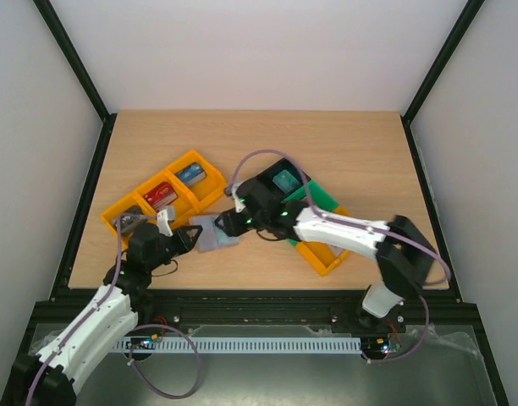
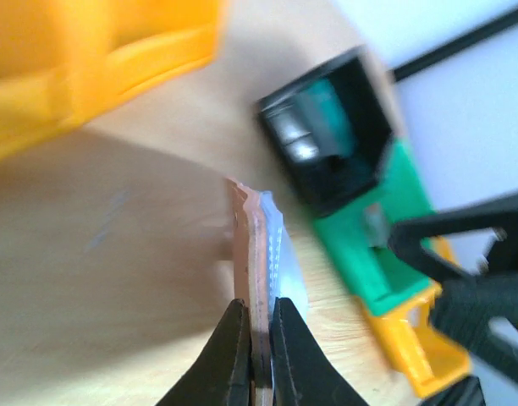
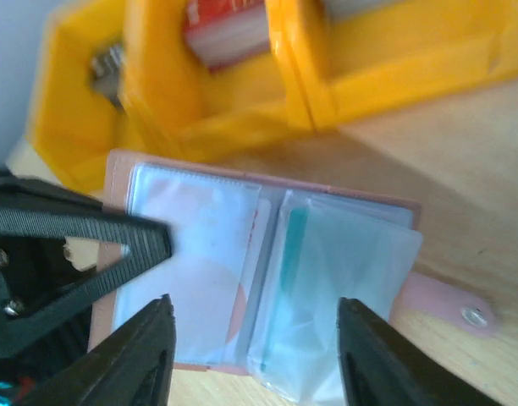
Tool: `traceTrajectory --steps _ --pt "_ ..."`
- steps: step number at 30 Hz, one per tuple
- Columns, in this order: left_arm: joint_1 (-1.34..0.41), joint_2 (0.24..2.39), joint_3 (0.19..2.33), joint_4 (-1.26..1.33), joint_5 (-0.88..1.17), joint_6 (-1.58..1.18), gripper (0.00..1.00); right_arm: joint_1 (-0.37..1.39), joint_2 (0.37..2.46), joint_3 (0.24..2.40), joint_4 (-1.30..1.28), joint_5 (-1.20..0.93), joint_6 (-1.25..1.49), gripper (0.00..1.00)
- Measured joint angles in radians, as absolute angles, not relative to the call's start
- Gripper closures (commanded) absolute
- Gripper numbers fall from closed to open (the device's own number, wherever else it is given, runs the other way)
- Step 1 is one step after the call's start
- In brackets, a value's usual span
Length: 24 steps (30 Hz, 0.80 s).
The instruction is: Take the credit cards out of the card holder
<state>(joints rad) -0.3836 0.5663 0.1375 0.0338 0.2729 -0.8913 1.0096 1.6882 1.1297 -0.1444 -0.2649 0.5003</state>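
A pale wooden tabletop (image 1: 360, 161) sits between white walls. At left, an orange bin (image 1: 109, 222) holds red and blue credit cards (image 1: 162, 194). The low left arm (image 1: 98, 317) has its left jaws clamped on the open card holder (image 1: 215, 233) mid-tabletop. The right jaws hang apart above it, the right arm (image 1: 344, 233) bent over black (image 2: 365, 110) and green (image 1: 327, 199) bins.

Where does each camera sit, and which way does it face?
Top external: above and behind the arms, facing down at the table; both arms show, left gripper and right gripper at the card holder.
Left wrist: on the left arm, facing along its fingers, shut on the card holder's edge, toward the black bin.
Right wrist: on the right arm, facing down between its open fingers at the card holder.
Shared: all three show the card holder.
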Motion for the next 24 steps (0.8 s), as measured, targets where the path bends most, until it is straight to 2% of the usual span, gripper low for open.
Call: traceTrajectory --steps 4,6,10,16,24 --pt "-0.374 0.524 0.244 0.083 0.366 -0.732 0.97 0.913 1.451 1.055 -0.105 -0.347 0.448 0.24" --pt "-0.369 0.505 0.309 0.105 0.408 -0.63 0.97 0.86 1.315 1.008 -0.059 -0.393 0.425 0.19" --pt "-0.364 0.476 0.375 0.139 0.481 -0.468 0.97 0.823 1.133 0.968 -0.013 -0.481 0.367 0.15" --pt "-0.359 0.441 0.424 0.176 0.624 -0.276 0.97 0.818 1.058 0.946 -0.028 -0.565 0.271 0.11" --pt "-0.337 0.406 0.477 0.316 0.708 -0.271 0.97 0.811 0.926 0.941 -0.08 -0.541 0.149 0.07"
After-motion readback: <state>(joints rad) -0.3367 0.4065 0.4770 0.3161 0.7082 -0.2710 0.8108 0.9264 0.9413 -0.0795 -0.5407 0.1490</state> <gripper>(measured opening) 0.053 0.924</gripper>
